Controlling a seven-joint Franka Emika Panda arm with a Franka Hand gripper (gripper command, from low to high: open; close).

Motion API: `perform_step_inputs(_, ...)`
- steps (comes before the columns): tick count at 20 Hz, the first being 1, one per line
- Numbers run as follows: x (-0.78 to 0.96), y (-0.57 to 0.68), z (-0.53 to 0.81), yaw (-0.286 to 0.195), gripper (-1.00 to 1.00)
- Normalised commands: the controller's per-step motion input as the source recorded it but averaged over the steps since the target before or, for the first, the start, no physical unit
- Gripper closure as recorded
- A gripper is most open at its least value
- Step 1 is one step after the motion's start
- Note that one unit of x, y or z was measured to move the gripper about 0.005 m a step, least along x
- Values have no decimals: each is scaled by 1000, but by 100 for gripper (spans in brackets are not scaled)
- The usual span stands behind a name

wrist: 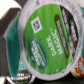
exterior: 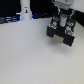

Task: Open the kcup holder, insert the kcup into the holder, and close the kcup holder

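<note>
Exterior view: the end effector (exterior: 61,29) hangs at the upper right of the frame, right over the black holder (exterior: 60,34), which stands on the pale table (exterior: 30,60). The picture is blurred, so it is not clear whether the holder's drawer is pulled out or whether anything touches it. A white robot arm's base column stands well apart at the upper left, against the dark background.

In the wrist view the kcup (wrist: 47,42) fills almost the whole frame, its green and white lid facing the camera with the print "Dark Magic" readable. A pod this near the wrist camera is most likely carried between the fingers, lid up, so that it can drop base first into a slot. The fingers themselves are hidden, though, so it cannot be told whether they are clamped on the pod or parted. Other pod lids (wrist: 20,78) show at the frame's lower left edge, which suggests the kcup hangs above an open compartment of the holder. By this reading the insertion step is in hand, and the closing is not yet done.
</note>
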Motion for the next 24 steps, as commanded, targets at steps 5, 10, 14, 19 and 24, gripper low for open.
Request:
perform_step_inputs(5,-36,-42,-82,-2,100)
perform_step_inputs(10,-49,16,17,-2,100)
perform_step_inputs(14,-229,119,259,-4,100)
perform_step_inputs(19,-93,-9,40,-1,100)
perform_step_inputs(24,10,-88,4,-7,100)
